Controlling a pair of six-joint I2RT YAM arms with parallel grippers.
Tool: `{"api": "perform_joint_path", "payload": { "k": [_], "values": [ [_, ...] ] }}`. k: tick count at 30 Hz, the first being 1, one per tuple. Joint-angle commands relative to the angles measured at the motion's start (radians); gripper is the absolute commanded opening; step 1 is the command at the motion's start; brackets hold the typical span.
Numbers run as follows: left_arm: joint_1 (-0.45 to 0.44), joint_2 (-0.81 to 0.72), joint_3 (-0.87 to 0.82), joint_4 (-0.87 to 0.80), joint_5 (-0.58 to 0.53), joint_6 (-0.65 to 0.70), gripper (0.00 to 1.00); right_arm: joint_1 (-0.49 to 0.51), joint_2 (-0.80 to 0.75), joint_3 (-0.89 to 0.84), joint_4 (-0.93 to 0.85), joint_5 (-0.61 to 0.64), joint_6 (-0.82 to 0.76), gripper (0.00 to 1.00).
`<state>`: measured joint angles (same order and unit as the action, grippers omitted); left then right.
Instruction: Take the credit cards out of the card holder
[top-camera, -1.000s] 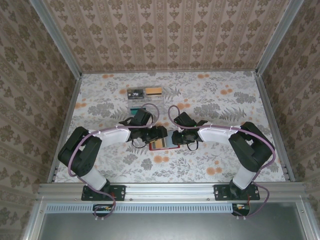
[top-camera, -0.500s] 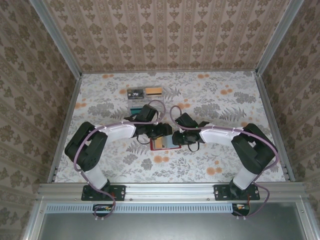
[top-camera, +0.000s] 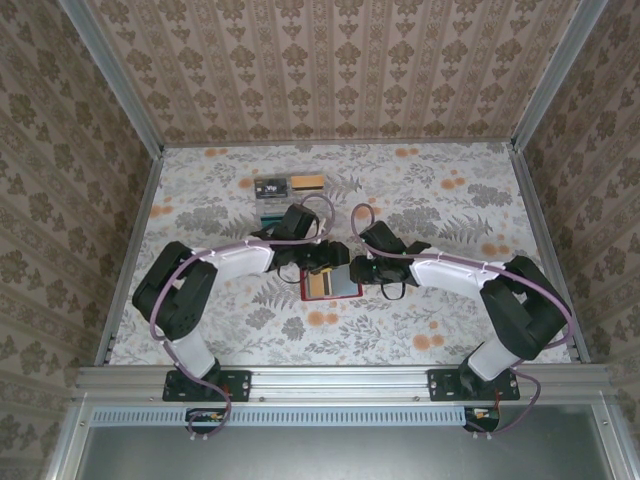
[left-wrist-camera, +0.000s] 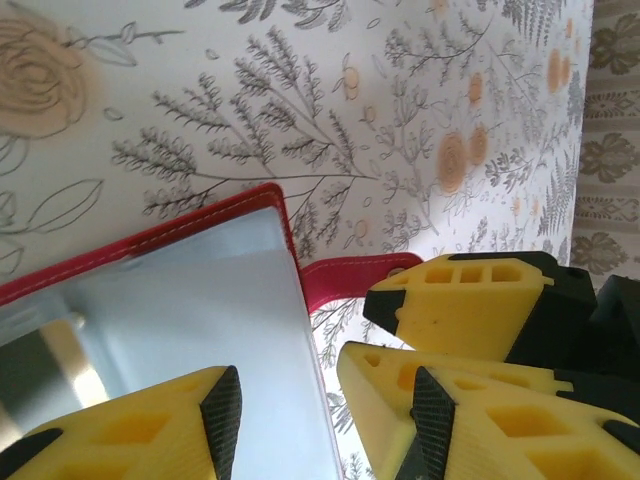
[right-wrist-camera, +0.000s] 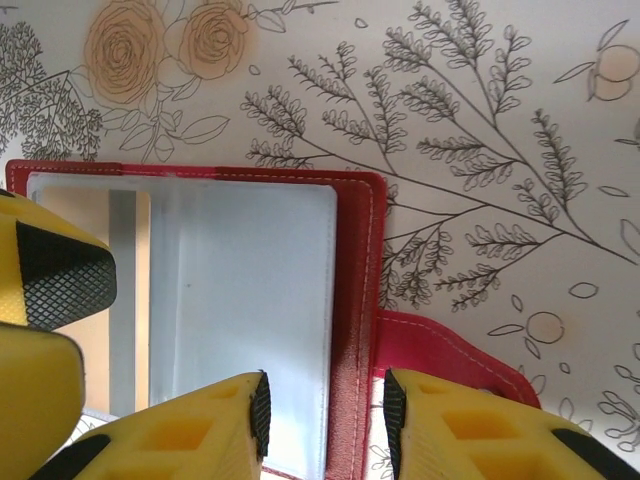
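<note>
Two claws meet over the card holder (top-camera: 328, 286), which lies opened flat near the middle of the floral tabletop (top-camera: 440, 200), pale inner face up. The left claw (left-wrist-camera: 320, 400) is released: its jaws stand apart, one finger over the holder's pale face, the other beyond its tab-side edge. The right claw (right-wrist-camera: 325, 415) is likewise released, jaws astride the holder's red border beside the closing tab (right-wrist-camera: 450, 350). One tan card (right-wrist-camera: 142, 300) shows inside the holder's clear pocket. Several loose cards (top-camera: 289, 186) lie beyond the holder's far edge, apart from it.
</note>
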<state>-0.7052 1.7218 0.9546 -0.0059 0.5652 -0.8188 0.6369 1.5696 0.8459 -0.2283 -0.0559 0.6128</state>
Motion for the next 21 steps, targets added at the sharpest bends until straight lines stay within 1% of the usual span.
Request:
{"api": "perform_joint_path", "payload": {
  "k": [1, 6, 7, 10, 12, 14, 15, 16, 21],
  "values": [
    [-0.011, 0.005, 0.015, 0.026, 0.043, -0.014, 0.54, -0.005, -0.038, -0.014, -0.004, 0.015, 0.019, 0.39],
    [0.013, -0.054, -0.023, -0.019, -0.005, 0.001, 0.52, -0.006, -0.046, -0.016, 0.009, -0.005, 0.02, 0.39],
    [0.021, -0.07, -0.032, -0.035, -0.021, 0.006, 0.5, -0.006, -0.044, -0.014, 0.018, -0.022, 0.019, 0.39],
    [0.048, -0.131, -0.069, -0.111, -0.082, 0.04, 0.4, -0.006, -0.031, -0.001, 0.055, -0.098, 0.02, 0.36],
    [0.066, -0.163, -0.089, -0.179, -0.13, 0.075, 0.3, -0.003, -0.013, 0.009, 0.093, -0.158, 0.029, 0.33],
    [0.08, -0.186, -0.118, -0.212, -0.155, 0.087, 0.19, 0.003, 0.005, 0.021, 0.121, -0.205, 0.039, 0.32],
    [0.088, -0.195, -0.134, -0.222, -0.167, 0.09, 0.08, 0.007, 0.016, 0.029, 0.133, -0.227, 0.042, 0.3],
    [0.093, -0.201, -0.148, -0.228, -0.175, 0.09, 0.0, 0.009, 0.027, 0.037, 0.143, -0.244, 0.046, 0.29],
    [0.101, -0.193, -0.205, -0.198, -0.176, 0.079, 0.0, 0.01, 0.097, 0.065, 0.184, -0.313, 0.077, 0.25]
  ]
}}
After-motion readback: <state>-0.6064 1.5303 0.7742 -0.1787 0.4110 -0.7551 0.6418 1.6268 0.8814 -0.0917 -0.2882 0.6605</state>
